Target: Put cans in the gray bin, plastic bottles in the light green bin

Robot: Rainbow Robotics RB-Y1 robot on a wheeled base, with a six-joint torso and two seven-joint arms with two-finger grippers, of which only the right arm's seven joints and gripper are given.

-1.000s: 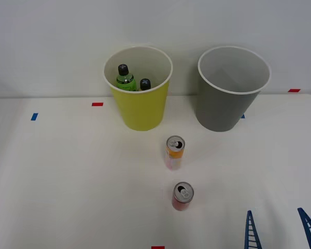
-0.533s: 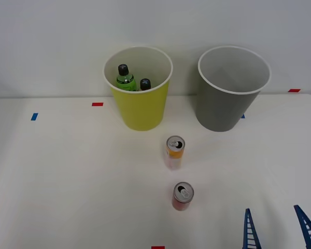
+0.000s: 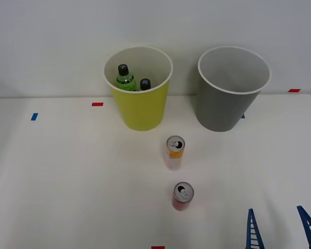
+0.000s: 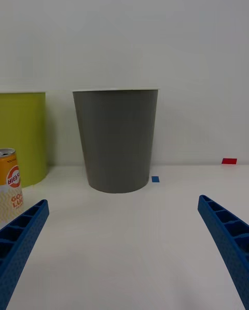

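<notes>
Front view, going left to right: on the white worktop (image 3: 67, 181) there's a small blue tape mark (image 3: 34, 116) over at the left, then a red tape mark (image 3: 97, 104) just before the light green bin (image 3: 141, 111). That bin stands upright at the back and already has both plastic bottles in it, the green bottle (image 3: 125, 78) with its black cap sticking up and a second black cap (image 3: 144, 84) just beside it, so I can't really make out the label on that one. Next over, roughly in the middle, the two cans stand upright in the open: the orange can (image 3: 174, 152) is nearer the bins and the red can (image 3: 182, 196) sits closer to the robot, the two apart from each other, silver tops up. Right of them at the back is the gray bin (image 3: 225, 109), upright, nothing visible inside from this angle, standing apart from the green one. At the bottom right corner the right gripper (image 3: 281, 229) pokes in with its blue ribbed fingers spread wide, holding nothing, near the red can but not touching it. From the right wrist view the gray bin (image 4: 115, 138) is straight ahead between the spread fingers (image 4: 21, 232), with the light green bin (image 4: 22, 133) and the orange can (image 4: 9, 185) off to one side.
</notes>
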